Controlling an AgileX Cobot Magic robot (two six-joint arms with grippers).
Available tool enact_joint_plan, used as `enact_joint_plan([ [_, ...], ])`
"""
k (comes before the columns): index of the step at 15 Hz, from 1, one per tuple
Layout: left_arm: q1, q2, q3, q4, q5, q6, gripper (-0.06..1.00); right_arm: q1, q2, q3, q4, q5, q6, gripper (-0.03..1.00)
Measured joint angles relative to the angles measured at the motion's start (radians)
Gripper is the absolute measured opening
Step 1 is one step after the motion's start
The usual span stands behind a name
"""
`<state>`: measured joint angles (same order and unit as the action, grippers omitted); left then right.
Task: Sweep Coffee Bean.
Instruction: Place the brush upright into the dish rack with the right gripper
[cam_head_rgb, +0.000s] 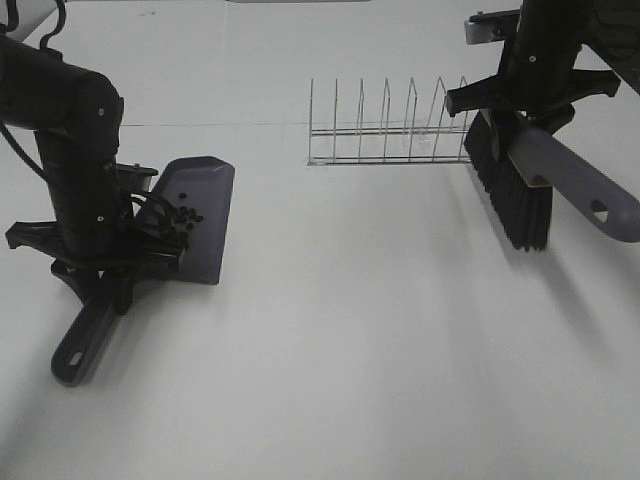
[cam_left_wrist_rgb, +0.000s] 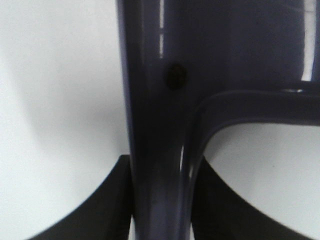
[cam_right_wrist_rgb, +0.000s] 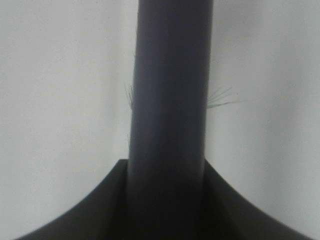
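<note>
Coffee beans (cam_head_rgb: 181, 218) look gathered already: across the tabletop (cam_head_rgb: 380, 340) no loose bean shows, so the sweeping seems done, and what is left is probably setting the brush down by the rack and letting go of brush and dustpan.

A wire rack (cam_head_rgb: 385, 135) stands toward the far edge, in the middle, with nothing in it. Just beside its right end, toward the far right corner, hangs the brush (cam_head_rgb: 518, 195), bristles down; the right claw (cam_head_rgb: 525, 105) is clenched on its handle. Near the left edge lies the dustpan (cam_head_rgb: 212, 195), its handle pinched in the left claw (cam_head_rgb: 105, 268), which is likewise clamped tight. The beans sit in a small cluster inside the pan, toward its back wall.

The left arm covers the rear of the pan, so more beans may lie behind it, and an exact count is not possible. Whether the bristle tips touch the tabletop I cannot tell. Both wrist views are too close and blurred to show much beyond the handles; a dark spot on the pan in the left one could be a bean or a hole.
</note>
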<state>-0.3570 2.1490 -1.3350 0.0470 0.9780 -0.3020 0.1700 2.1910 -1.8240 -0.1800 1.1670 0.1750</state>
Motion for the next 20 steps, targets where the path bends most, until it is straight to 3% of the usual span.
enact_joint_plan([
  [7,0.000,0.000,0.000,0.003,-0.001,0.000,0.27,-0.024,0.058,-0.002,-0.017,-0.154,0.025,0.35],
  [20,0.000,0.000,0.000,0.004,-0.001,0.000,0.27,-0.036,0.258,-0.333,-0.045,-0.143,0.003,0.35],
])
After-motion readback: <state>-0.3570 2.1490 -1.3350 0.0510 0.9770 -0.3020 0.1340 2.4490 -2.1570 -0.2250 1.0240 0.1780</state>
